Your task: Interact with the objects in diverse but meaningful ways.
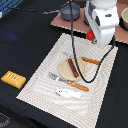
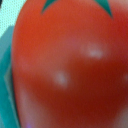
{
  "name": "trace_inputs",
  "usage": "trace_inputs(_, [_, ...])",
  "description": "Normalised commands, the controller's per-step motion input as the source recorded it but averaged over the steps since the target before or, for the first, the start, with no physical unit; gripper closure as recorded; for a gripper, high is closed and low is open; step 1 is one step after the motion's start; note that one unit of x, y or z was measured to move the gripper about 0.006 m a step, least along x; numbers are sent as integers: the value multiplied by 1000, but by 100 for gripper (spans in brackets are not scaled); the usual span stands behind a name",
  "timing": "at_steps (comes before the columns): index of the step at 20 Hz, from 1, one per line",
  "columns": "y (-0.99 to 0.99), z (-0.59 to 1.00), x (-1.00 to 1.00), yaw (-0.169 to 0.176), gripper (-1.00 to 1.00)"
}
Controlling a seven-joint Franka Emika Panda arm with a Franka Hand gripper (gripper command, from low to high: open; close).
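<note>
I am looking at the tomato (image 2: 70, 65) filling almost the whole wrist view, red and glossy with soft highlights and a green leaf cap at one edge. In the exterior view only a red sliver of it is showing beside the arm's white head, near the far edge of the striped placemat (image 1: 35, 75). The pincer (image 1: 96, 38) is gripping the tomato.

What I am worrying about: the tomato is round and smooth, so I judge that an off-centre pinch could squirt it sideways and send it rolling off the placemat, perhaps toward the grey pot (image 1: 70, 11) on the brown board. The black cable (image 1: 75, 45) is drooping over the plate (image 1: 62, 70), and I judge a swing of the arm could drag it across the dark brown sausage stick (image 1: 73, 67) lying there.

The ridged yellow-orange bread slab (image 1: 13, 78) is sitting alone on the black tabletop (image 1: 20, 40), well apart. The white-and-blue oblong piece (image 1: 67, 93) is lying on the placemat's near end, beside an orange-handled fork (image 1: 67, 82); an orange-handled knife (image 1: 87, 60) is lying beyond the plate.
</note>
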Motion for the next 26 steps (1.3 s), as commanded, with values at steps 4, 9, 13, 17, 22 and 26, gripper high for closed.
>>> trace_inputs(4, [161,-447,-608,-37,100])
trace_inputs(9, [157,-407,-429,-19,100])
trace_inputs(13, [186,-16,-213,-4,100])
trace_inputs(17, [162,304,-99,0,100])
trace_inputs(22, [203,557,-47,0,-100])
trace_inputs(26, [174,548,-82,0,-100])
